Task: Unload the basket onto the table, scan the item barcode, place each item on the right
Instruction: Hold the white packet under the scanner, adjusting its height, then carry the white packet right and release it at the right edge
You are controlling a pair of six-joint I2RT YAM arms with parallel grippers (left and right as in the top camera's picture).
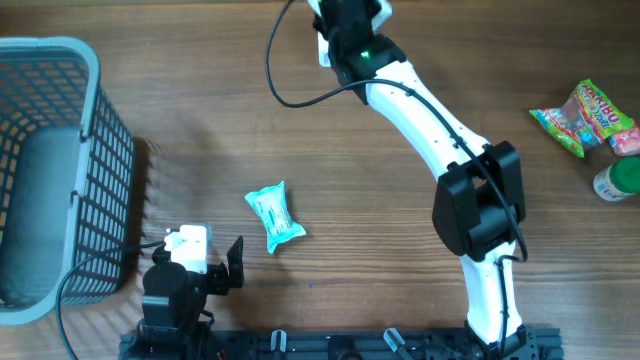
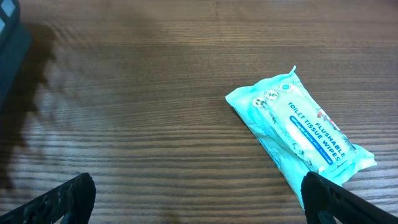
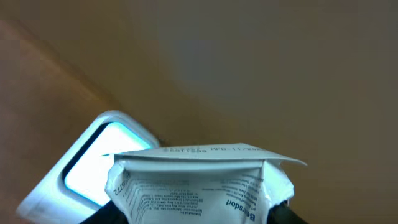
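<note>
Left hand (image 2: 196, 196) is hanging wide open over the surface (image 2: 124, 93), with the toilet tissue wipes pack (image 2: 298, 130) lying ahead on its right. Right hand (image 3: 189, 219) is gripping a white printed packet (image 3: 199, 186), holding it up just in front and right of the scanner's lit window (image 3: 99, 165). I'm judging the packet needs turning until its print is squarely facing that window.
</note>
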